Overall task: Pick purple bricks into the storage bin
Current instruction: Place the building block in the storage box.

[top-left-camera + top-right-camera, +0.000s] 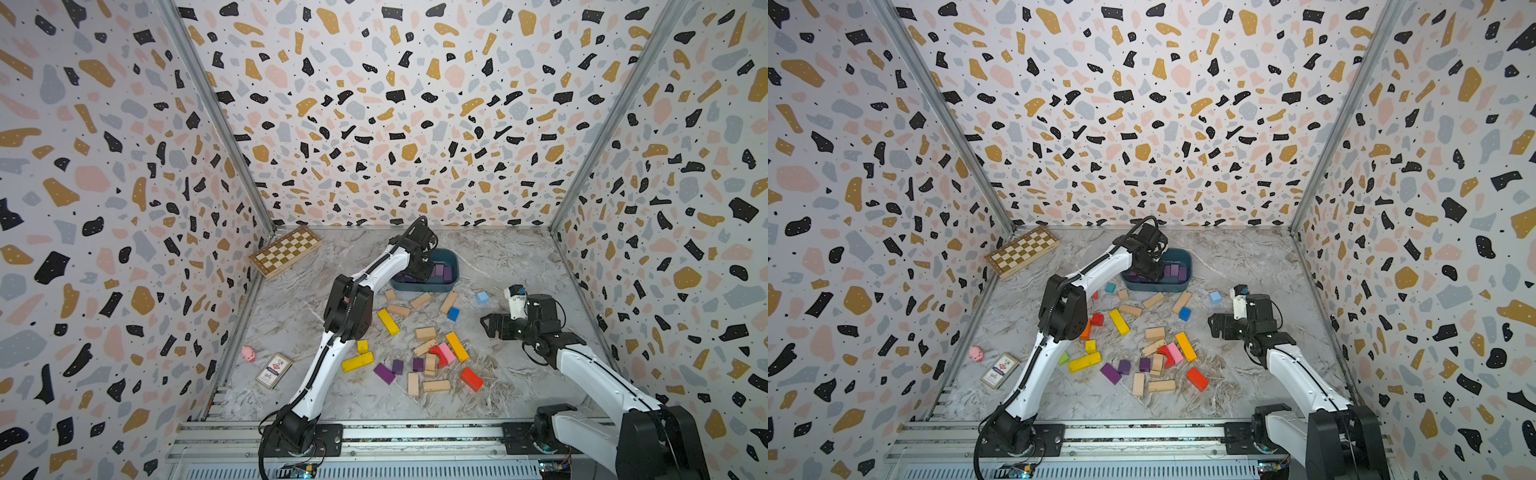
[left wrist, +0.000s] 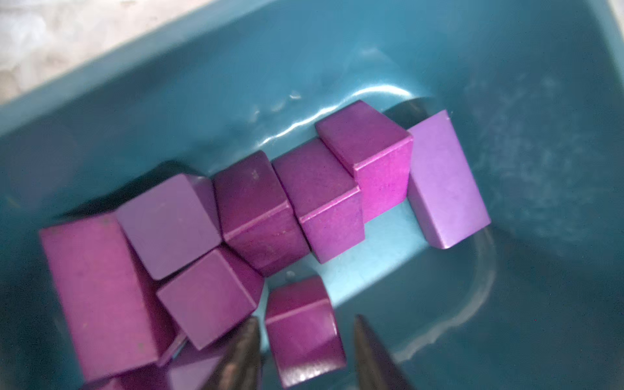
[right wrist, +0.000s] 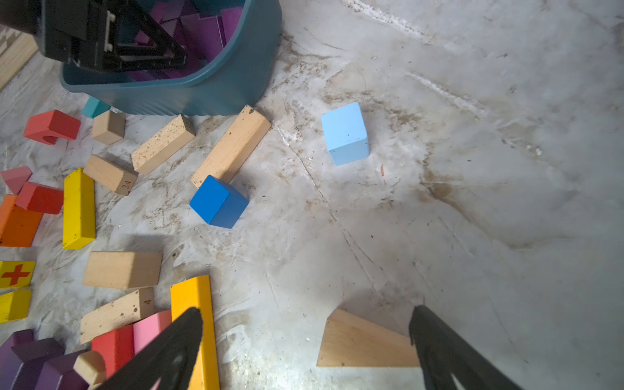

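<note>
A grey marbled bench [image 1: 519, 266] is enclosed on three sides by terrazzo-patterned walls [image 1: 374, 104]. Scuffs and brown stains are seen on it in the right wrist view. A chessboard [image 1: 286, 250] is laid in the far left corner. Blocks of plain wood, yellow, red, pink and blue are scattered across the middle.

The storage bin [image 1: 428, 286] is set at the far middle of the bench, its long axis running left to right, roughly parallel to the back wall. Purple bricks [image 2: 337, 196] are gathered on its floor. In the left wrist view a touching row of them is seen, with a paler bar laid crosswise at one end and several heaped together at the other. The left end effector [image 2: 305, 319] is lowered into the bin with its fingers apart. A purple cube [image 2: 304, 341] is seen between them, tilted and blurred, with a narrow gap at each side, so it is not gripped.

On the near middle of the bench a purple bar [image 1: 384, 373] is laid flat, its long axis running from far left to near right. Two smaller purple blocks [image 1: 397, 366] are found just beside it.

The right end effector [image 3: 305, 312] is held spread wide over the right side of the bench, with nothing clamped. A wooden wedge [image 3: 364, 344] is seen on the bench between its fingers.
</note>
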